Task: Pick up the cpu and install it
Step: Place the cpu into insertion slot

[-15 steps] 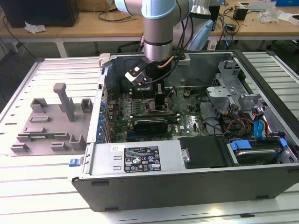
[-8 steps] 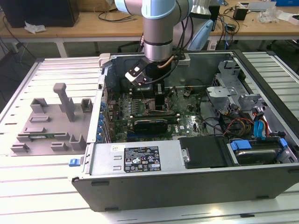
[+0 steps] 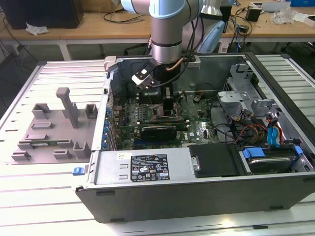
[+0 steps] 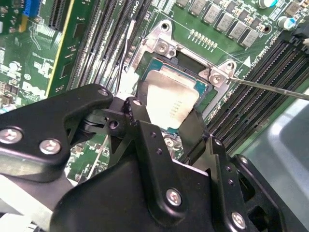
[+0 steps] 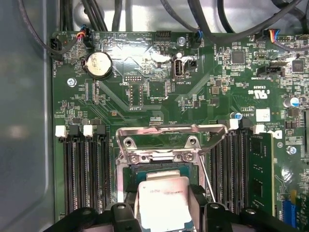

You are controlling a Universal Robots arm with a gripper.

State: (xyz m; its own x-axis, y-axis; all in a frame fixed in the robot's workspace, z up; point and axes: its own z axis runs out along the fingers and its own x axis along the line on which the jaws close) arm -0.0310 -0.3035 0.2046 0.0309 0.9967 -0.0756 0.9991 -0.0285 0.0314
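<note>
Misalignment is your main risk here. The black two-finger gripper (image 4: pixel 166 121) is clenched on the cpu (image 4: pixel 171 99), a small flat square chip with a silvery metal top and thin pale rim. The black fingers (image 4: pixel 145 130) press on opposite edges. The cpu hangs right over the dark square socket (image 4: pixel 176 60) on the green motherboard (image 5: pixel 145 101). I can't tell whether it touches the socket yet.

In the first wrist view the cpu (image 5: pixel 163 203) looks slightly rotated against the socket (image 5: pixel 157 169). If you seat it skewed, it rides the frame edge or bends contacts.

The silver hinged metal load plate (image 5: pixel 169 140) stands open at the far side. The thin wire lever (image 5: pixel 207 179) runs just beside one finger, so a sideways nudge could snag it.

A tilted grip means one corner lands first. Letting go early would drop the chip crooked. The black memory slots (image 5: pixel 84 169) flank the socket closely, so the fingers have little room to spread.
</note>
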